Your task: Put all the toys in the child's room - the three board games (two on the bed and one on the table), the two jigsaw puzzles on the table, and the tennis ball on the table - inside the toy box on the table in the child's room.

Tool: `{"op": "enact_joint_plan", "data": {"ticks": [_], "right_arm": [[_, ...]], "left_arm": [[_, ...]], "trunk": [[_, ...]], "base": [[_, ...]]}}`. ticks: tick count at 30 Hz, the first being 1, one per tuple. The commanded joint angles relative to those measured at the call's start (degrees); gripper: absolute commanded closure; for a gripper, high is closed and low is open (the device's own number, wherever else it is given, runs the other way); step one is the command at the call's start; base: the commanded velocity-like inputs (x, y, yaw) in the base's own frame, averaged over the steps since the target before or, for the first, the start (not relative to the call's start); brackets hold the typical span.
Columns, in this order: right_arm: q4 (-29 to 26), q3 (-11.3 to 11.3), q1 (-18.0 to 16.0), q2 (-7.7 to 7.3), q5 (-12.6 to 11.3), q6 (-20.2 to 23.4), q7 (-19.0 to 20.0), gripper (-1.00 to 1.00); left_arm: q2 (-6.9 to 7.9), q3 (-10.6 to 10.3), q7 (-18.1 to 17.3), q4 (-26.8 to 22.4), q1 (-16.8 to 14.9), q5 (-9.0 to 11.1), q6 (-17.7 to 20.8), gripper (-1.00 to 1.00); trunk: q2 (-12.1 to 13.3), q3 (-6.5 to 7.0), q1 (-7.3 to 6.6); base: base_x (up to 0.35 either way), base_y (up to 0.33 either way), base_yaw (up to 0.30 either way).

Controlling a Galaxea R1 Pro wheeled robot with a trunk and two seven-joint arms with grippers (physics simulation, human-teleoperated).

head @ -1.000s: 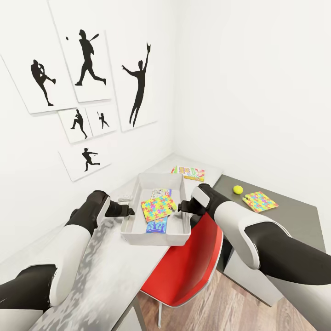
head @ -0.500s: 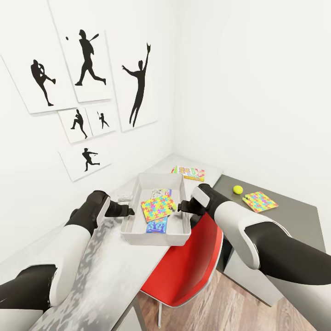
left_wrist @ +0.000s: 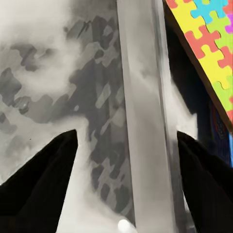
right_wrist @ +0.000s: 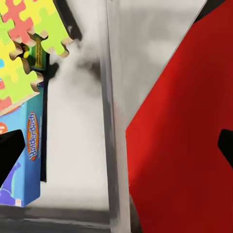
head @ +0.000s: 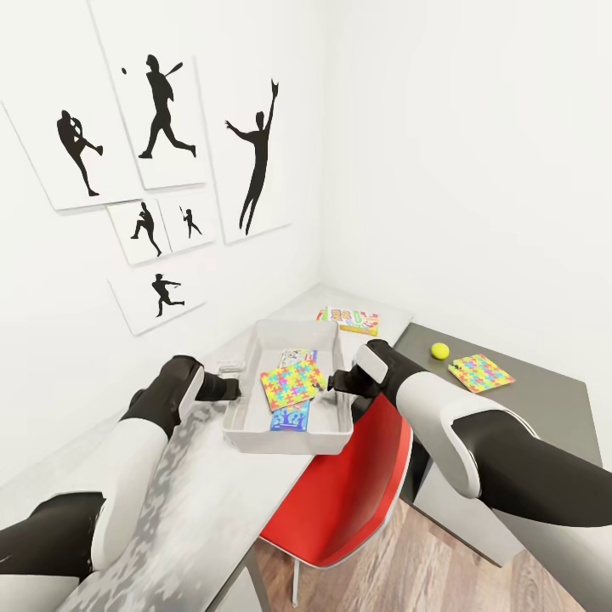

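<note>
Grey toy box (head: pixel 247 406): left gripper (head: pixel 231 388) and right gripper (head: pixel 335 382), jaws apart, straddle opposite rims; jigsaw puzzle (head: pixel 291 383) inside; red chair (head: pixel 340 497) beneath the right rim.

You're in a child's bedroom: sports-silhouette pictures (head: pixel 161 119) beyond your left gripper (head: pixel 231 388), jigsaw puzzle (head: pixel 480 372) right.

A light grey open-topped plastic toy box (head: pixel 340 429) holds a yellow, pink, blue and green jigsaw square (head: pixel 291 383); a small yellow-green tennis ball (head: pixel 439 350) sits on dark grey bench (head: pixel 544 399).
</note>
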Motion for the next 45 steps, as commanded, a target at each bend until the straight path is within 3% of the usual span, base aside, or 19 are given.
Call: {"op": "enact_joint_plan", "data": {"ticks": [1, 25, 26, 45], "right_arm": [[-0.09, 0.36, -0.03, 0.00, -0.61, 0.21, -0.43, -1.00], [-0.18, 0.44, -0.03, 0.00, -0.61, 0.24, -0.34, -1.00], [-0.18, 0.44, -0.03, 0.00, -0.61, 0.22, -0.34, 1.00], [-0.18, 0.44, -0.03, 0.00, -0.61, 0.13, -0.34, 1.00]], "left_arm": [[-0.06, 0.31, -0.44, -0.05, 0.02, -0.91, 0.11, 1.00], [-0.07, 0.31, -0.81, -0.04, 0.17, -0.91, 0.06, 1.00], [-0.07, 0.30, -0.81, -0.04, 0.17, -0.91, 0.06, 1.00], [-0.06, 0.32, -0.90, -0.04, 0.17, -0.83, 0.06, 1.00]], "trunk": [[-0.05, -0.07, 0.01], [-0.05, -0.07, 0.01], [-0.05, -0.07, 0.01], [-0.05, -0.07, 0.01]], "base": [[0.000, 0.000, 0.000], [0.000, 0.000, 0.000], [0.000, 0.000, 0.000], [0.000, 0.000, 0.000]]}}
